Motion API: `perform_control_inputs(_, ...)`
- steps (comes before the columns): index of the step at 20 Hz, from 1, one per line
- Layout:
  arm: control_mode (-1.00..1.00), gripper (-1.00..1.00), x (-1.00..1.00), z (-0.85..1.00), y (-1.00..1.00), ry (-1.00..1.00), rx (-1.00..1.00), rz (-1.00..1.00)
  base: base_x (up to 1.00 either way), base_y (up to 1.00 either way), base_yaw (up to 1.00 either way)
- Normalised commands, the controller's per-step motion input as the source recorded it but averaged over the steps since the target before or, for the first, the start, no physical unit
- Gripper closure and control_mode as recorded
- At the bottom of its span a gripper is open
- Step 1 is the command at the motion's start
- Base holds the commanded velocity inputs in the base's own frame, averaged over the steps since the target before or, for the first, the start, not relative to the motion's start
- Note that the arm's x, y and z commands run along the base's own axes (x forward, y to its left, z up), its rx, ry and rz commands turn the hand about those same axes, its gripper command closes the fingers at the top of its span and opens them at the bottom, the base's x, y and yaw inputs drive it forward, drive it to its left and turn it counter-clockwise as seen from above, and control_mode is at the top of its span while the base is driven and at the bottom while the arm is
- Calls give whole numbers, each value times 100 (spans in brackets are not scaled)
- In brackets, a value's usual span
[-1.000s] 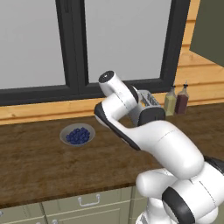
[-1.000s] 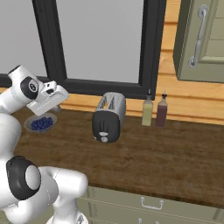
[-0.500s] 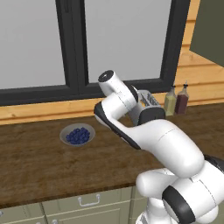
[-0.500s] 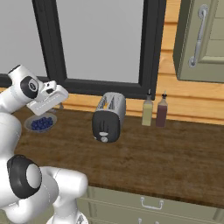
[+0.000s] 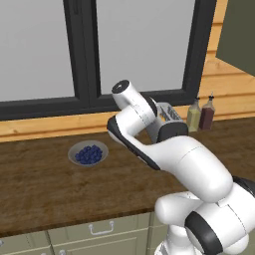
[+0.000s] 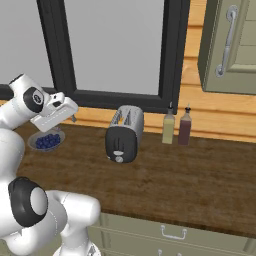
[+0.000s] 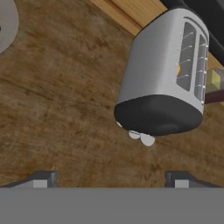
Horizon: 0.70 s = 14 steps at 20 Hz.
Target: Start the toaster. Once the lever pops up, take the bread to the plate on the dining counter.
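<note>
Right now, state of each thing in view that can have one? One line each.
Rounded silver-grey two-slot toaster: upright on the wooden worktop, a bit of orange visible in one slot in the hand view; lever position unclear.
Grey bowl: upright, holds blueberries.
Two condiment bottles: upright, capped, side by side right of the toaster.
Sage-green upper cabinet door: closed.
Tool: open, empty, in the air short of the toaster's dark end.

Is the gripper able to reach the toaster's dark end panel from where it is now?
Probably yes. The gripper is open and hangs above the worktop, facing the toaster; nothing lies between them, and the bottles stand beyond it.
</note>
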Motion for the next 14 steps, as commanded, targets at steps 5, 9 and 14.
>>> perform_control_inputs(5,-100,-100,0,0,0,0,0,0,0,0,0)
perform_control_inputs(9,-100,-100,0,0,0,0,0,0,0,0,0)
perform_control_inputs(14,-100,-100,0,0,0,0,0,0,0,0,0)
